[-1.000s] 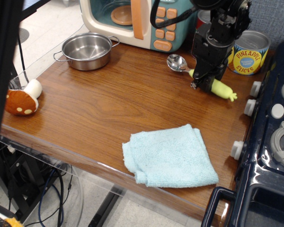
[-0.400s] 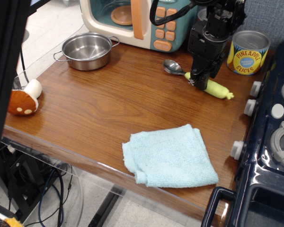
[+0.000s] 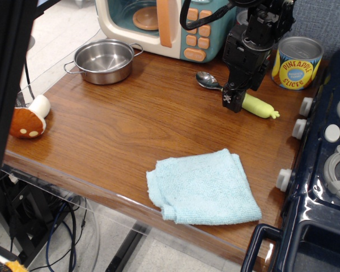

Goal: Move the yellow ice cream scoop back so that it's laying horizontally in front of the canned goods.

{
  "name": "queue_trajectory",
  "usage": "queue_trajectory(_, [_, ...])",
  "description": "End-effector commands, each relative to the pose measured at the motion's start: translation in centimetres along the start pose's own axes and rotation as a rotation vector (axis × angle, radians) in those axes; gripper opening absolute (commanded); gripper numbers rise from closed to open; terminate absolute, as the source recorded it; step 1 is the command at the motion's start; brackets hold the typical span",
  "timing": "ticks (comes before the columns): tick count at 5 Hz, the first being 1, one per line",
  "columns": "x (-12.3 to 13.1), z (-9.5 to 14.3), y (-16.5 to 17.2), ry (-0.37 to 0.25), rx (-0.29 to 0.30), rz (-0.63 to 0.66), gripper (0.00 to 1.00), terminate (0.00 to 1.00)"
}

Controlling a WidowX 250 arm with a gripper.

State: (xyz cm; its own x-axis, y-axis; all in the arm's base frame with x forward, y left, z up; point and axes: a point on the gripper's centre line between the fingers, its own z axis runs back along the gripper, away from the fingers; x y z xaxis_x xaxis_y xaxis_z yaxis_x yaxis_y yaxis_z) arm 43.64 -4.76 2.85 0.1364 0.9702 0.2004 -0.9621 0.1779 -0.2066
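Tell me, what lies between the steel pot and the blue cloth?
Nothing: between the steel pot and the blue cloth, this single view shows only bare table.

Hidden and cut-off parts around the claw

The claw covers the middle of the scoop, so whether its jaws touch the handle cannot be told. The arm hides most of the second can. The toy microwave is cropped at the top edge, the stove at the right.
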Motion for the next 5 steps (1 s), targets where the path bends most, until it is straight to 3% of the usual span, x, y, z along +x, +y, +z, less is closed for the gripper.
queue_trajectory(1, [1.7, 6.4, -1.1, 0.032, -0.119, 0.03, 1.0, 0.0])
queue_trajectory(2, [2.7, 7.9, -0.2, 0.042, -0.168, 0.048, 1.0, 0.0])
queue_trajectory(4, [2.7, 7.9, -0.2, 0.042, -0.168, 0.048, 1.0, 0.0])
queue_trajectory(5, [2.7, 7.9, -0.2, 0.042, -0.168, 0.048, 1.0, 1.0])
